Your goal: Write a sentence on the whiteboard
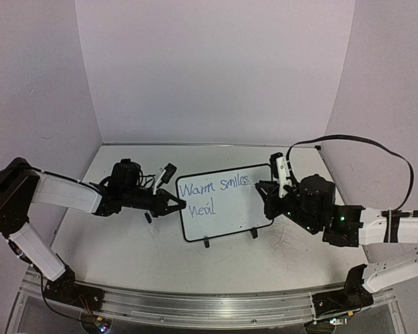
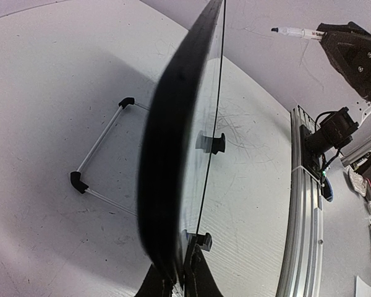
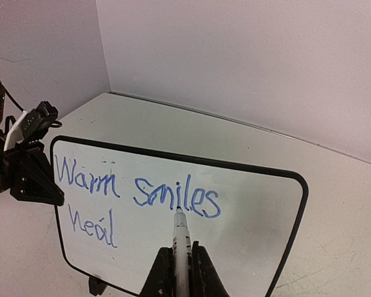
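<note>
The whiteboard [image 1: 226,212] stands upright on two black feet at mid-table. Blue writing on it reads "Warm smiles" [image 3: 136,189] with "heal" [image 3: 93,226] below; the same sentence [image 1: 213,188] shows in the top view. My left gripper [image 1: 175,204] is shut on the board's left edge, and its fingers [image 2: 201,278] pinch the black frame [image 2: 167,154] seen edge-on. My right gripper [image 3: 181,250] is shut on a white marker [image 3: 180,232] whose tip sits under the "il" of "smiles". From the left wrist view the marker [image 2: 294,31] hangs a short way off the board's face.
A wire prop stand [image 2: 102,139] reaches back behind the board. An aluminium rail [image 1: 209,303] runs along the near table edge. White walls close the table on the far side and both sides. A black cable [image 1: 376,147] loops above the right arm.
</note>
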Robot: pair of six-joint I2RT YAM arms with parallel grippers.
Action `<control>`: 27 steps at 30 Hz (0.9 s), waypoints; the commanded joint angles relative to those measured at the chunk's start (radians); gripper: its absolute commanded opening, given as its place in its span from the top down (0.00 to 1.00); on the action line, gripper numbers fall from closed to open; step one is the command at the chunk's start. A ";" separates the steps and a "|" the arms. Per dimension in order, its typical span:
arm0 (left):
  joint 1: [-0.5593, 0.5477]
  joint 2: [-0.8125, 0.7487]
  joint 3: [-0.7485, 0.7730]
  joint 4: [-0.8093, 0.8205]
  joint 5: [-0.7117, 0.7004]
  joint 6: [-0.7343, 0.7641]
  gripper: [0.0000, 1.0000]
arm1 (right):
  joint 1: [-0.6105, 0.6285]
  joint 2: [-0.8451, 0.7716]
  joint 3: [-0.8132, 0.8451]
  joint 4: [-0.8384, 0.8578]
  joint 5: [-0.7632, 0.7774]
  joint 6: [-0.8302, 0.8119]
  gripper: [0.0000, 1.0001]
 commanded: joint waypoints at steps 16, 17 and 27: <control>0.013 0.004 -0.002 -0.036 -0.175 0.045 1.00 | 0.053 0.158 0.093 -0.053 -0.141 0.071 1.00; 0.012 0.003 -0.003 -0.036 -0.174 0.046 1.00 | 0.060 0.164 0.098 -0.054 -0.138 0.074 1.00; 0.011 0.005 -0.005 -0.039 -0.177 0.050 1.00 | 0.077 0.146 0.057 -0.027 -0.089 0.119 1.00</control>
